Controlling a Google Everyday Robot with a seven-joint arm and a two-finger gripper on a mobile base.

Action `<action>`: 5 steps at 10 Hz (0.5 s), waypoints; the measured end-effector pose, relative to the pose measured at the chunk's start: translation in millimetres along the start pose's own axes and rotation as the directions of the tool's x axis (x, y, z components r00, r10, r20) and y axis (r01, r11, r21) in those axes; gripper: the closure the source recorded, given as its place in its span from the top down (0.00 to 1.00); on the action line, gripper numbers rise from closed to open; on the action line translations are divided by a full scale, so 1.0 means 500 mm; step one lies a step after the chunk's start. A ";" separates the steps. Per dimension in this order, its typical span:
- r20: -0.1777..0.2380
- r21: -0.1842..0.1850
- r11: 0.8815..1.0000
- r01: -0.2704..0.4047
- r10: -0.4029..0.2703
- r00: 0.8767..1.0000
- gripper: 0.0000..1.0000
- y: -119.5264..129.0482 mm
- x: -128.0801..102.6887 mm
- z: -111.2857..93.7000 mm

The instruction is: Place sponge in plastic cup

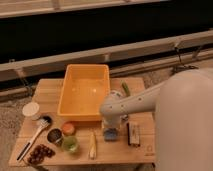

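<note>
Claw (110, 125) low over sponge (111, 135) on surface (47, 95); my grip still open, cannot tell if closing; plastic cup (31, 110) well apart.

An orange bin (84, 92) is set on a table (49, 91). Before it an orange fruit (68, 129), green cup (70, 145), banana (92, 145) and dark block (133, 134) are laid; a brush (37, 132) and grapes (39, 152) are seen front-left. The gripper (111, 131) is held before the bin's right corner.

Dim, warm light; tool (110, 128) shadowed over the sponge (111, 135).
</note>
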 end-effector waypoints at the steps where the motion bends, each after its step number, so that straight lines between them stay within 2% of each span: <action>1: -0.001 0.006 1.000 -0.004 0.004 1.000 0.43 -0.002 0.003 0.000; 2: 0.002 0.013 1.000 -0.010 0.010 1.000 0.30 -0.008 0.007 -0.008; 5: 0.010 0.012 1.000 -0.024 0.024 1.000 0.04 -0.011 0.034 -0.043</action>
